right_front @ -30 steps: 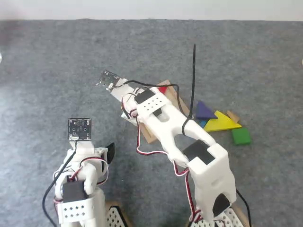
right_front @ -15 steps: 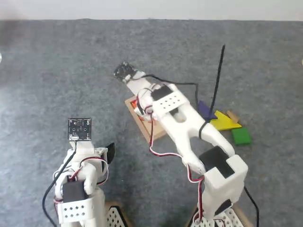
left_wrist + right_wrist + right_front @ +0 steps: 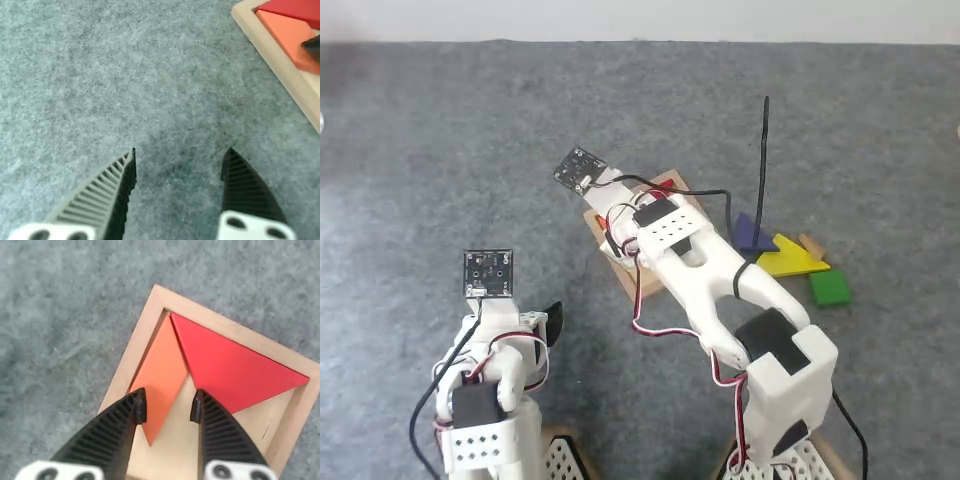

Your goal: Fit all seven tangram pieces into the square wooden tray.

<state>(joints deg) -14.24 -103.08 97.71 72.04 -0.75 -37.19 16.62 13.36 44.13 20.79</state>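
- Right gripper [image 3: 168, 407] hangs over the square wooden tray [image 3: 134, 356]. Its two black fingers stand a small gap apart, and nothing is held between them.
- Below this gap lies the narrow end of the orange parallelogram [image 3: 159, 371], which is flat on the tray floor along one inner wall. I cannot tell if the fingertips touch the piece or the wood.
- Next to it, also inside the tray, is the red triangle [image 3: 227, 365]. It touches the orange one along one edge, and the two meet at a corner of the tray. Bare wood shows on the floor beside them.
- Left gripper [image 3: 180, 160] is spread wide over the grey carpet [image 3: 100, 75] and is empty. One corner of the tray is farther off, apart from it.
- From the high view, the right arm [image 3: 720, 290] stretches across the tray and covers most of it. The left arm [image 3: 485, 390] is folded near its base, well apart from the tray.
- Five other pieces lie on the carpet to the right of the tray, close together: a purple triangle [image 3: 752, 235], a yellow piece [image 3: 788, 260] just beside it, a blue piece [image 3: 748, 262] partly hidden by the arm, a tan piece [image 3: 810, 244], and a green square [image 3: 829, 288] on the outside.
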